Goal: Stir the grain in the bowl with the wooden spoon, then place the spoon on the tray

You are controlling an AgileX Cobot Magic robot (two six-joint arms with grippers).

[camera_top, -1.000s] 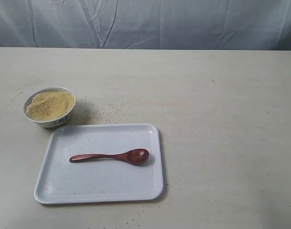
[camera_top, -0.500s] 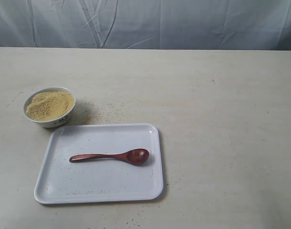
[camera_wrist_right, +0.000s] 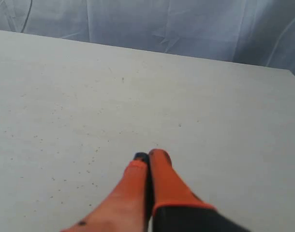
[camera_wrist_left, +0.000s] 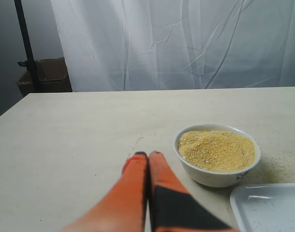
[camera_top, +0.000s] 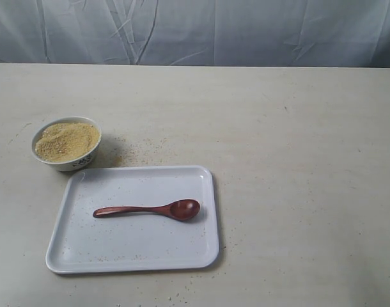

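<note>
The left jaws were pressed together, holding nothing, over the desk [camera_wrist_left: 65, 145] off the tray's [camera_top: 131, 246] left side. The right jaws were closed too, empty, over the desk. The wooden spoon [camera_top: 147, 210] lay flat inside the tray, scoop toward its right edge, and the bowl [camera_top: 70, 163] of grain [camera_top: 66, 141] stood just beyond the tray's far left corner.

Wrinkled white curtain [camera_top: 246, 32] behind pale tabletop [camera_top: 297, 128]
</note>
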